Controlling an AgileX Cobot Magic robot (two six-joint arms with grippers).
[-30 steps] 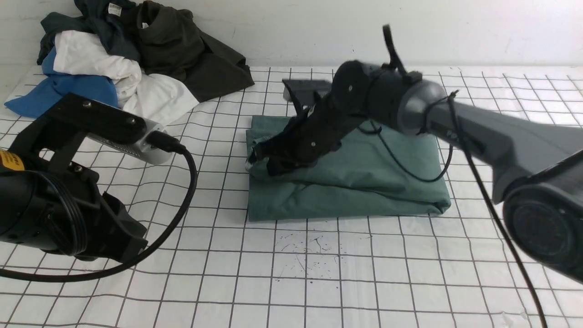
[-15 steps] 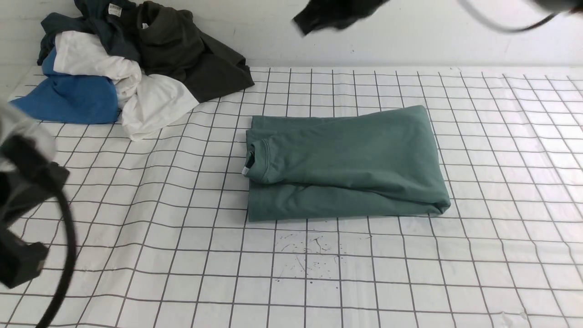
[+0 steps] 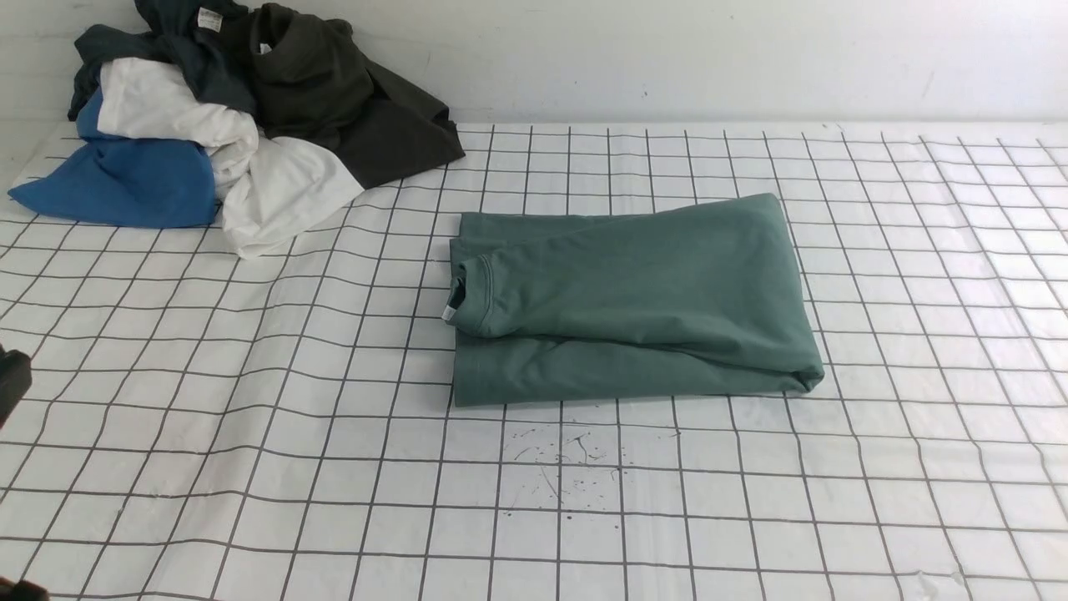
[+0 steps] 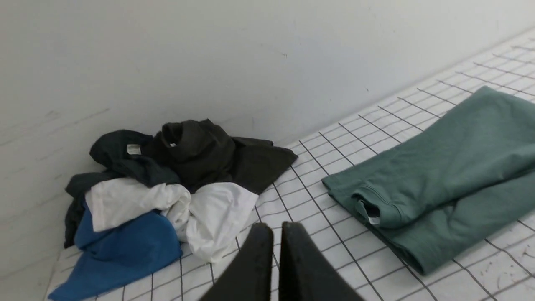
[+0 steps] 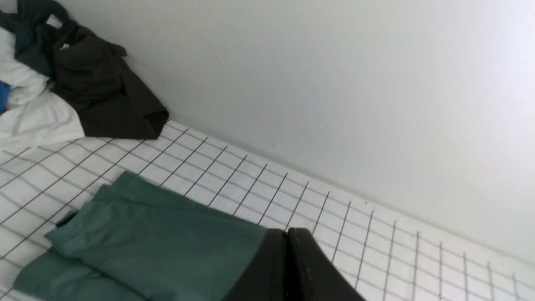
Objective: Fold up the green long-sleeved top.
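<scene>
The green top (image 3: 634,300) lies folded into a neat rectangle at the middle of the gridded table (image 3: 918,467), collar toward 9 o'clock. A heap of clothes (image 3: 225,125) sits well apart at 10 o'clock, against the wall. The left gripper (image 4: 276,230) has its fingers pressed together, holding nothing. The right gripper (image 5: 287,234) likewise looks pressed together and empty, drawn back from the top.

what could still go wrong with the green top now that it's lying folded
1. The green long-sleeved top has a loose upper layer; its collar end might slide or spring open.
2. The pile of other clothes lies close, so an arm sweeping past could drag a garment onto it.
</scene>
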